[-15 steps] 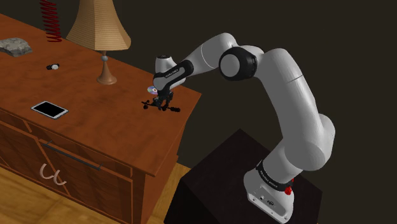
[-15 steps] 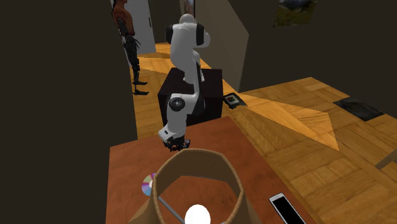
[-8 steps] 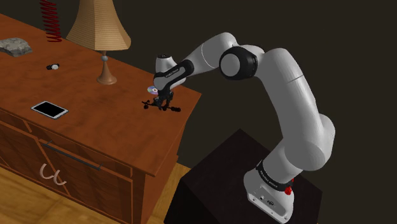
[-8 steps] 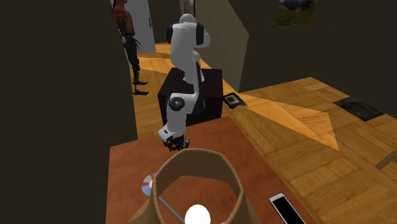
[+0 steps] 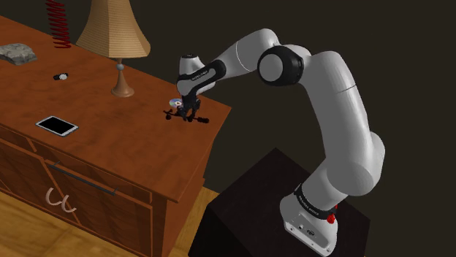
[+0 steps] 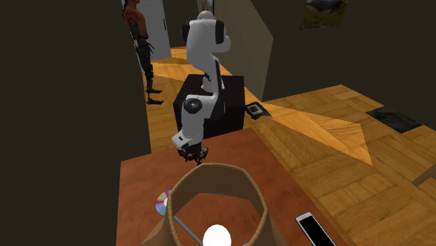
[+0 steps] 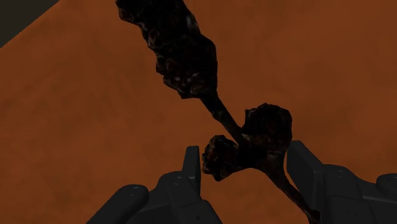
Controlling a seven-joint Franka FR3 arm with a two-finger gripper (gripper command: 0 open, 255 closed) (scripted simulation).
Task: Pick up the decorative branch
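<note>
Two black fingers (image 7: pixel 191 167) of the pincer (image 7: pixel 245 162) stand narrowly apart and press on either side of the decorative branch (image 7: pixel 184 57). It is a dark, knobbly twig whose thin stem runs between them, while its larger cluster juts out ahead over the brown wood. In the shoulder view the branch hangs crosswise under the pincer, near the corner of the bench (image 5: pixel 109 157) closest to the stand (image 5: pixel 256 212). It is either just above the top or barely touching it; I cannot tell which.

The step in hand, as I judge it, is the lift: the grasp looks made, and the branch has yet to be raised clear. The next move calls for a straight, steady rise with a firm grip. The hold is on a thin stem off the twig's middle, so the heavier end may droop or swing round.

Several other things share the bench. A shiny disc (image 5: pixel 175 102) lies just beside the pincer, on the side towards the lamp (image 5: pixel 113 33), which stands tall but well apart. A flat phone (image 5: pixel 57 125), a small dark object (image 5: pixel 61 76), a grey crumpled lump (image 5: pixel 17 52) and a red coil (image 5: pixel 57 22) sit farther off. Nothing stands above the pincer, so the way up looks free.
</note>
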